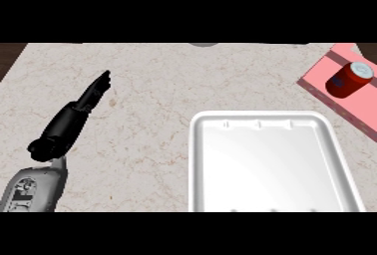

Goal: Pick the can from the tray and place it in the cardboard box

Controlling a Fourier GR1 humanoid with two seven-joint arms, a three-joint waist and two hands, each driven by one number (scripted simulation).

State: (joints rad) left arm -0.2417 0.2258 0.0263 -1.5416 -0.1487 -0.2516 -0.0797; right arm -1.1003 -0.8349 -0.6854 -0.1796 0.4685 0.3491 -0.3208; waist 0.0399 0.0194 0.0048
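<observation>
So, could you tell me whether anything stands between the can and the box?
Nothing visible does. The can sits in the pink box at the upper right; only counter lies between that box and the white tray below it.

This looks like a kitchen, and the main sign is the counter (147, 129): a broad, pale stone-like top, beige with fine brown veining, which fills nearly the whole view and lies under the left hand (92, 94). Past the hand's fingertips the counter ends at a straight edge, with a dark wood-toned strip showing at the far left corner. Well to the right of the hand lies a white tray (213, 164) with rounded corners and a raised rim, the sort used for food. Further right and beyond it, a red drinks can (349, 79) rests on a pink surface (364, 107), again household kitchen goods.
</observation>
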